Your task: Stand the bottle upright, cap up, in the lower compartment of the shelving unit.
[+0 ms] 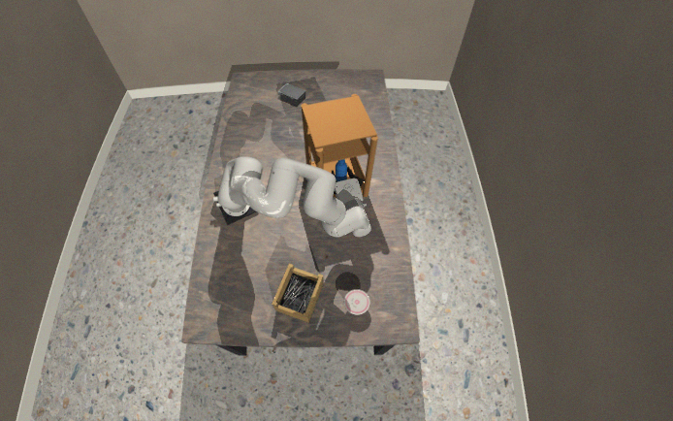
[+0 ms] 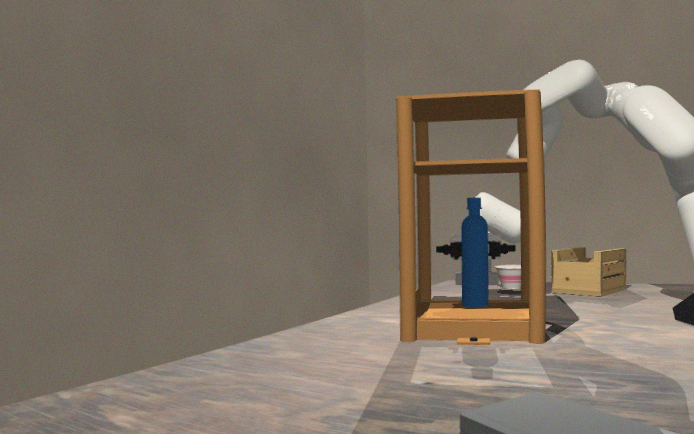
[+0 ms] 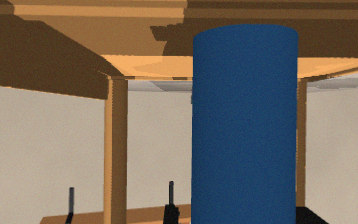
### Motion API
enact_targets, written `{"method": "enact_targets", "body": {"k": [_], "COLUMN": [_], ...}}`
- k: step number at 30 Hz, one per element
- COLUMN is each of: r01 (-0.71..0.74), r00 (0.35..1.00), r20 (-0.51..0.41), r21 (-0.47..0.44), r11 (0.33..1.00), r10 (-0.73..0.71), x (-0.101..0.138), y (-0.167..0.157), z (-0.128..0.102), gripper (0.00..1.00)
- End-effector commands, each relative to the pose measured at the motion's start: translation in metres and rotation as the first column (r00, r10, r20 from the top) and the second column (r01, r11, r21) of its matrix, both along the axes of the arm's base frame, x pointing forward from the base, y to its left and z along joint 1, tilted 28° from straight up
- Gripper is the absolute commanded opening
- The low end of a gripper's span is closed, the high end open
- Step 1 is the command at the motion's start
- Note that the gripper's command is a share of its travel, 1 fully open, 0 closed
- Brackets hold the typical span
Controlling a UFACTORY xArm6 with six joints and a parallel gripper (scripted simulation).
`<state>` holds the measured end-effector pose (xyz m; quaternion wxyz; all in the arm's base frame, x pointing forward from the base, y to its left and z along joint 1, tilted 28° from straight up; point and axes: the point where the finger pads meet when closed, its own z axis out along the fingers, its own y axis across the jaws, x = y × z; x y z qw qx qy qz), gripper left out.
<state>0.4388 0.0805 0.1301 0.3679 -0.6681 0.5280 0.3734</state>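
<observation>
Your gripper (image 2: 475, 249) stands open, fingers spread either side of the blue bottle (image 2: 474, 258) without clamping it. The bottle stands upright, cap up, on the shelving unit's (image 2: 535, 214) lower floor.

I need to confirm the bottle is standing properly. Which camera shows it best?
The exterior view: the whole blue bottle stands upright, cap up, in the shelving unit. The wrist view shows only its body close up; the top view shows just its cap end beside the open gripper.
</observation>
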Motion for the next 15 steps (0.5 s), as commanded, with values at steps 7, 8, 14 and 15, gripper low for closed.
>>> {"method": "enact_targets", "body": {"k": [7,8,14,15], "r01": [-0.001,-0.001,-0.001,-0.001], "r00": [1.000,1.000,1.000,1.000], "r20": [0.003,0.003,0.003,0.003], "r21": [0.000,0.000,0.000,0.000], "r11": [1.000,1.000,1.000,1.000], "r10": [0.001,0.001,0.001,0.001], "x": [0.002,0.002,0.003,0.004], "y": [-0.011,-0.011,-0.021,-0.023], "z": [0.007,0.007,0.012,0.013], "gripper": [0.71,0.71,0.71,0.71]}}
